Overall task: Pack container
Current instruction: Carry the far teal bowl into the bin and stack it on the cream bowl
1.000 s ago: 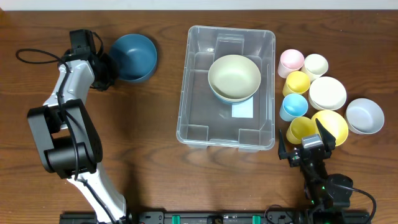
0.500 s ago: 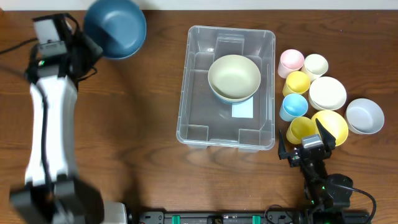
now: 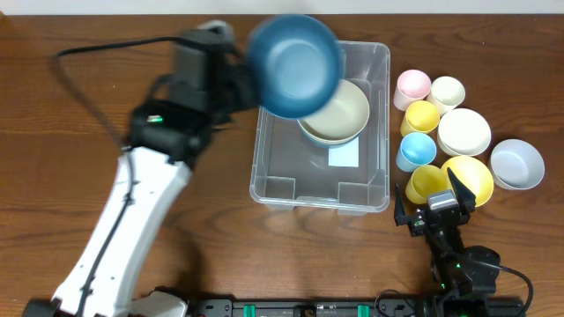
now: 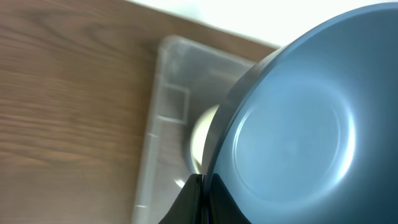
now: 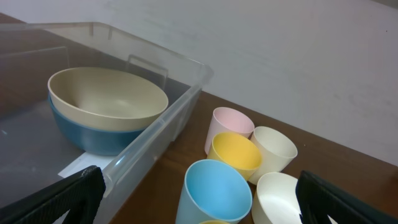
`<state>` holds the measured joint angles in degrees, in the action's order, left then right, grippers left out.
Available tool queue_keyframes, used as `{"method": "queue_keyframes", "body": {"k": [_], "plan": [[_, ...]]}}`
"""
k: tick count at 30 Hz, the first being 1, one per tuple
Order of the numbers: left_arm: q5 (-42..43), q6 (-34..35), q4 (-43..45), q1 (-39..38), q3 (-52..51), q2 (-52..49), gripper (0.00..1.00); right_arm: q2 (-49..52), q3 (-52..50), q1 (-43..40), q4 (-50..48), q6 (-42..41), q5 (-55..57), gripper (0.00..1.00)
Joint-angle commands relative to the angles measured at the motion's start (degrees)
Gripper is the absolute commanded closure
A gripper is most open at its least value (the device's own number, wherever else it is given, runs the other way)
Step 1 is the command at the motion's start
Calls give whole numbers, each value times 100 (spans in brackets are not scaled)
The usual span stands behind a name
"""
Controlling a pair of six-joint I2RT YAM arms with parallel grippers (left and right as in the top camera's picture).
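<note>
Overhead, the left pincer [image 3: 248, 77], mostly hidden, seems clamped on the blurred blue bowl [image 3: 295, 63] over the container [image 3: 264, 160].

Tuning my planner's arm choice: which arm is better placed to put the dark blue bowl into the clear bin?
Left arm: its jaws grip the dark blue bowl over the container. The right arm has open, empty jaws by the yellow cup.

**Bowl over the container's rear left corner**

A raised bowl [image 3: 294, 63] hangs above the container [image 3: 264, 167], overlapping two nested bowls [image 3: 345, 120] that sit inside toward the rear. Right of the container, cups [image 3: 420, 116] stand just beside its wall, with more bowls [image 3: 464, 132] farther right.
</note>
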<state>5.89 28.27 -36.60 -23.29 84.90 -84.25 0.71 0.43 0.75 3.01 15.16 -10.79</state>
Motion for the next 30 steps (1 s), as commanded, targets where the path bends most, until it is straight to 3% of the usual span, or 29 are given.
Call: {"method": "queue_keyframes", "body": {"k": [1, 9, 10, 12, 14, 17, 19, 24, 27, 28, 29, 30], "plan": [[-632, -81, 111, -433, 63, -431, 94, -28, -11, -44, 20, -98, -59, 1], [-850, -81, 459, -680, 63, -1318, 94, -28, -11, -44, 20, -98, -59, 1], [-850, -81, 481, -680, 63, -1379, 87, -28, -11, -44, 20, -98, -59, 1], [-848, -81, 487, -680, 63, -1445, 55, -28, -11, -44, 20, -98, -59, 1], [-848, -83, 487, -680, 63, -1445, 49, -28, -11, -44, 20, -98, -59, 1], [-776, -83, 483, -680, 63, -1370, 48, -28, -11, -44, 20, -98, -59, 1], [-623, -83, 407, -702, 63, -1316, 51, -28, -11, -44, 20, -98, -59, 1], [-483, -83, -107, -931, 63, -1261, 71, -28, -11, -44, 20, -98, -59, 1], [-487, -85, -492, -1169, 63, -1263, 76, -28, -11, -44, 20, -98, -59, 1], [-487, -85, -595, -1252, 63, -1263, 81, -28, -11, -44, 20, -98, -59, 1], [-487, -85, -702, -1349, 63, -1263, 94, -28, -11, -44, 20, -98, -59, 1], [-490, -85, -787, -1436, 63, -1274, 94, -28, -11, -44, 20, -98, -59, 1]]}}
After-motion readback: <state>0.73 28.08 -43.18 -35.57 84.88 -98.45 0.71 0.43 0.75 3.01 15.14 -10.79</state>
